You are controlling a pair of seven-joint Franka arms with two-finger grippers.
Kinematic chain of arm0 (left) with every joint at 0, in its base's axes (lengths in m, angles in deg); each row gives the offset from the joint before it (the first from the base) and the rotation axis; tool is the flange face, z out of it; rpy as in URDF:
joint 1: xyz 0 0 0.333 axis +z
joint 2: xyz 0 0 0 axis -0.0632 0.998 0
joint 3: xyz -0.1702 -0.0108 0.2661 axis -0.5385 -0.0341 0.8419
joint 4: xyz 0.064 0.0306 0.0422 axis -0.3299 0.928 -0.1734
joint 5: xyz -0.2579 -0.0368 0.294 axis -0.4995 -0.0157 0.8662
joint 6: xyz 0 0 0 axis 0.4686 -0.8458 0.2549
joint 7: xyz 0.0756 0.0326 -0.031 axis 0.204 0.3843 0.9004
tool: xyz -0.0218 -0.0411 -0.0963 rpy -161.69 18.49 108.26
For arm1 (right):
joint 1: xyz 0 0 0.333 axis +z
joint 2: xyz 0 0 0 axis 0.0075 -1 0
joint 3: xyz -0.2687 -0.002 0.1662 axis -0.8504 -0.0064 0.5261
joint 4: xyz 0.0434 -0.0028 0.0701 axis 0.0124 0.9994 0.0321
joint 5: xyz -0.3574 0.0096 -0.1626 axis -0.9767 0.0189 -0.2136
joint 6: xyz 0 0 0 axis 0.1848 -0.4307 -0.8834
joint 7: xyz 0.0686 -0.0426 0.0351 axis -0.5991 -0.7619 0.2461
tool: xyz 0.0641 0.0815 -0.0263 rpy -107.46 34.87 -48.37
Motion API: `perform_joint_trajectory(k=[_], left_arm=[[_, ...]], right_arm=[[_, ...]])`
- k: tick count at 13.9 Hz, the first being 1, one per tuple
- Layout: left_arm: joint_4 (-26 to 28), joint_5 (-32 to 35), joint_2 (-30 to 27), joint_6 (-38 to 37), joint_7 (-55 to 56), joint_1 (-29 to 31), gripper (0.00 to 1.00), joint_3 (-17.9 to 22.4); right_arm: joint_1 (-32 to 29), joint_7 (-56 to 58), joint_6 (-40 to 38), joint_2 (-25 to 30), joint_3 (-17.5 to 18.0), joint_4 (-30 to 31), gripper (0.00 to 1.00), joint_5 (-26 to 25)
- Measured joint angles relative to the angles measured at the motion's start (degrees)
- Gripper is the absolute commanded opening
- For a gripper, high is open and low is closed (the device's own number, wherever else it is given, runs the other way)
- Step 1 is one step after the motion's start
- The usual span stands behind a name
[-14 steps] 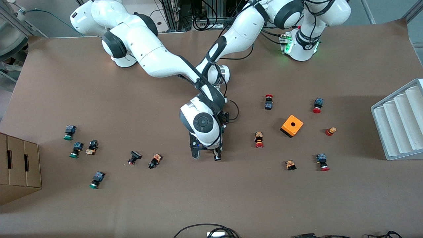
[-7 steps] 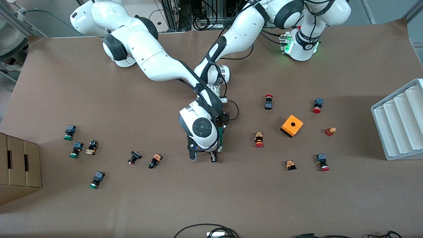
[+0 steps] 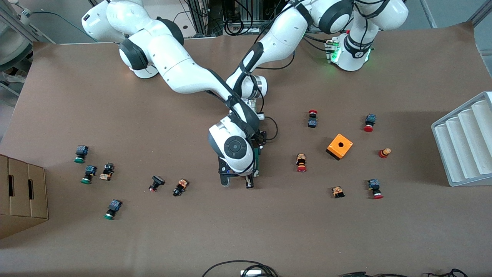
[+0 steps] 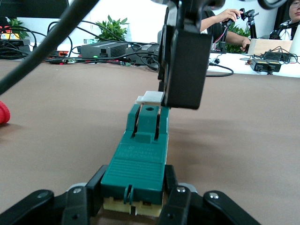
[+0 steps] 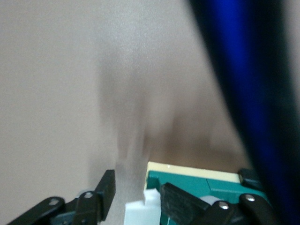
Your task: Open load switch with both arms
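The load switch [image 3: 257, 161] is a slim dark-green block lying on the brown table mid-way between the arms. In the left wrist view my left gripper [image 4: 136, 183] is shut on one end of the load switch [image 4: 140, 157], and the white tab [image 4: 150, 97] sticks out at the other end. My right gripper [image 3: 237, 183] reaches down at that tab end. Its fingers stand apart round the white tab [image 5: 139, 212], one finger [image 5: 180, 200] against it and a gap to the other. In the front view the right arm hides most of the left gripper.
An orange box [image 3: 339, 146] and red-capped push buttons [image 3: 301, 162] lie toward the left arm's end. Green-capped buttons [image 3: 88, 174] and a cardboard box [image 3: 23, 194] are toward the right arm's end. A white ribbed tray [image 3: 465, 142] stands at the table's edge.
The right gripper has come down a little and is still moving. The left arm and the switch have not moved.
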Motion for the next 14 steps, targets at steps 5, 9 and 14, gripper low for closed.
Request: perform_joint_trajectory(k=[5,9,14], left_arm=[[0.00,0.00,0.00,0.00,0.01,0.00,0.51,0.00],[-0.01,0.00,0.00,0.00,0.01,0.00,0.51,0.00],[-0.01,0.00,0.00,0.00,0.01,0.01,0.51,0.00]], right_arm=[[0.05,-0.01,-0.03,1.30,0.41,-0.10,0.57,0.00],[0.04,-0.02,-0.03,1.31,0.42,-0.09,0.54,0.00],[0.09,-0.02,-0.08,1.31,0.47,-0.03,0.51,0.00]])
